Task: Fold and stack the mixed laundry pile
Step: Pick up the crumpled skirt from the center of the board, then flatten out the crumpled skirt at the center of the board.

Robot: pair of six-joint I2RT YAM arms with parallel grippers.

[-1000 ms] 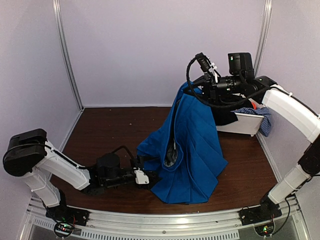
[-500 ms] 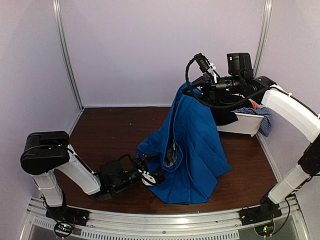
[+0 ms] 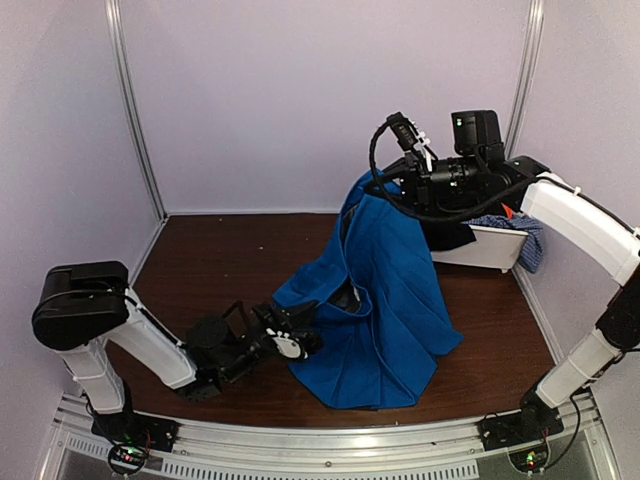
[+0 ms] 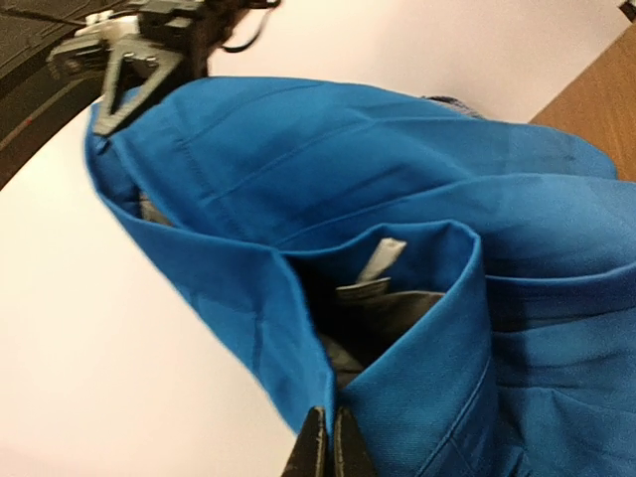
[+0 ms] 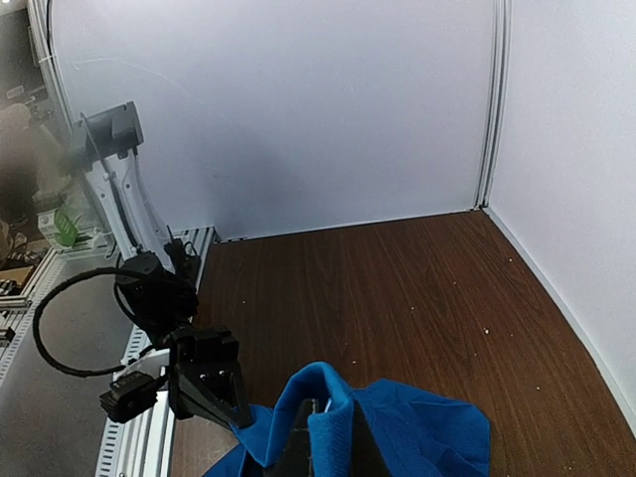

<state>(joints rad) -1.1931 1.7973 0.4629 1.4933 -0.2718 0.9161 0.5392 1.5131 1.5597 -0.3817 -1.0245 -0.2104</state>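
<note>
A royal-blue garment [image 3: 385,300] hangs from my right gripper [image 3: 373,184], which is raised high at the back right and shut on the garment's top edge [image 5: 333,402]. Its lower folds rest on the brown table [image 3: 210,260]. Low at the front left, my left gripper [image 3: 306,336] is pinched shut on the open waistband [image 4: 298,318] of the blue garment; a grey lining and a white label [image 4: 381,260] show inside. The rest of the laundry pile lies in the white tub [image 3: 478,252]: a black garment [image 3: 452,234], a blue-white speckled one [image 3: 527,238] and a sliver of orange-red [image 3: 508,211].
The tub stands against the right wall at the back. Bare brown table [image 5: 397,278] stretches left of and behind the hanging garment. White walls close in three sides, and a metal rail [image 3: 330,445] runs along the near edge.
My left gripper has swung in from the left and shut on the blue garment's waistband. The right gripper has stayed put, holding the top.
</note>
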